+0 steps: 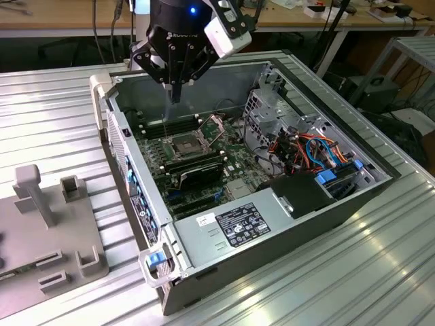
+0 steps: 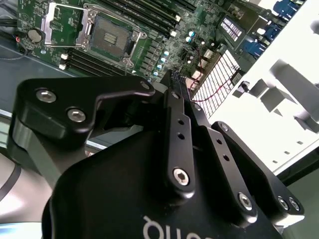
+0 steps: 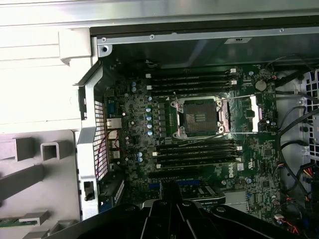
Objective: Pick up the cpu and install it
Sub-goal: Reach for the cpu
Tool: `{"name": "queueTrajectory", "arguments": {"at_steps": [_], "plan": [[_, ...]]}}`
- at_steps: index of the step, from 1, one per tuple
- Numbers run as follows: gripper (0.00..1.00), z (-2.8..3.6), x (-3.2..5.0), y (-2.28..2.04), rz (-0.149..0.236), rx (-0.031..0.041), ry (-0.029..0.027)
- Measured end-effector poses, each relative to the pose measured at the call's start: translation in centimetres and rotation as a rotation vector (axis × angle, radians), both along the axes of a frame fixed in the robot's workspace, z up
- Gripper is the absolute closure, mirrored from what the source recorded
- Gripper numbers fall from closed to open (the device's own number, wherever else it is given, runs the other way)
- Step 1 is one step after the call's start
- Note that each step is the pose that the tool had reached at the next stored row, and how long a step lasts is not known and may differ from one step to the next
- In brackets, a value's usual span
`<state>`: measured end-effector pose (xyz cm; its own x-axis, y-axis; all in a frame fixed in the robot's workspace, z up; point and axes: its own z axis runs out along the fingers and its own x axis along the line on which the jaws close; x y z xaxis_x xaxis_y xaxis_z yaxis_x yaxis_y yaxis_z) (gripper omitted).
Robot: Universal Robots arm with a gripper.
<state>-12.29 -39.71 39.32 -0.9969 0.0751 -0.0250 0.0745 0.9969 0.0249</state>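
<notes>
The cpu is out of view. My gripper hangs shut above the back of the open computer case; its two black fingers meet in a point and I see nothing between them. In both wrist views the gripper is above the motherboard, apart from it. The square black socket lies open, and its bare contact field shows. Its metal load plate is flipped back beside it.
Long black RAM sticks flank the socket on both sides. A drive cage with orange and blue cables and a power supply fill the case toward the exterior view's right. A grey fixture block stands at the exterior view's left on the ribbed metal table.
</notes>
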Motion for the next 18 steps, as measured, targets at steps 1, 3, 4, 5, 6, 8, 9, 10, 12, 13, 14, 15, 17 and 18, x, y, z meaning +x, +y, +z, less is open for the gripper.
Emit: {"name": "queueTrajectory", "arguments": {"at_steps": [1, 3, 4, 5, 6, 8, 9, 10, 12, 13, 14, 15, 17, 18], "plan": [[0.89, 0.00, -0.07, -0.01, 0.000, 0.0000, 0.0001], [0.89, 0.01, -0.48, -0.01, 0.000, -0.0001, 0.0002], [0.89, 0.01, -0.65, -0.01, 0.000, -0.0001, 0.0002], [0.89, 0.00, -0.82, -0.01, 0.000, -0.0001, 0.0001], [0.89, 0.00, -1.09, -0.01, 0.000, -0.0001, 0.0001], [0.89, 0.01, -1.38, -0.01, 0.000, -0.0001, 0.0001], [0.89, 0.00, -1.57, -0.01, 0.000, 0.0000, 0.0001], [0.89, 0.00, -1.72, -0.01, 0.000, -0.0001, 0.0001], [0.89, 0.00, -2.12, -0.01, 0.000, 0.0000, 0.0001], [0.89, 0.00, -2.23, -0.01, 0.000, -0.0001, 0.0001], [0.89, 0.00, -2.36, -0.01, 0.000, 0.0000, 0.0001], [0.89, 0.00, -2.54, -0.01, 0.000, -0.0001, 0.0001], [0.89, 0.00, -2.76, -0.01, 0.000, -0.0001, 0.0001], [0.89, 0.00, -2.88, -0.01, 0.000, 0.0000, 0.0001]]}}
